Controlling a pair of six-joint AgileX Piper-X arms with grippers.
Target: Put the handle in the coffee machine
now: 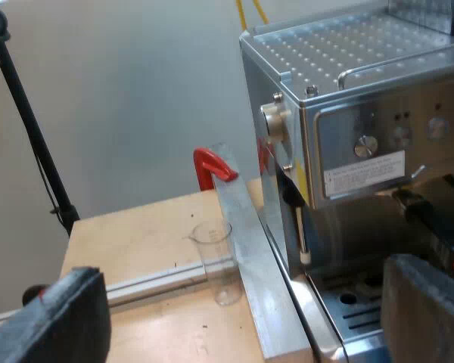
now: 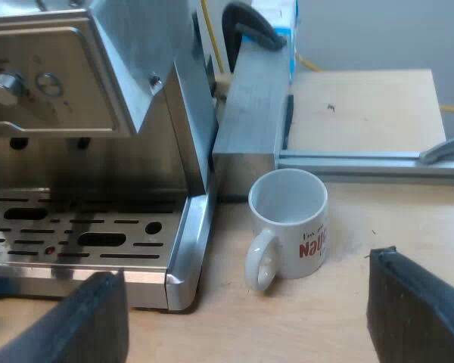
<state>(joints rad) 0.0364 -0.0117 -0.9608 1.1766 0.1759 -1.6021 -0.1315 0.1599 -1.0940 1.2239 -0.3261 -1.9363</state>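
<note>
Left hand (image 1: pixel 246 306) spread before boxy brushed-steel machine (image 1: pixel 340 91)

The left hand (image 1: pixel 242 280) had two broad, blocky black fingers (image 1: pixel 60 321) with a matte, grainy finish. The right hand (image 2: pixel 246 276) had the same thick, dark, square-edged fingers (image 2: pixel 416 310).

wooden table (image 2: pixel 363 106) | on it: espresso machine (image 2: pixel 76 174); mug (image 2: pixel 299 227); measuring glass (image 1: pixel 218 261); metal bar (image 1: pixel 253 257)
</note>
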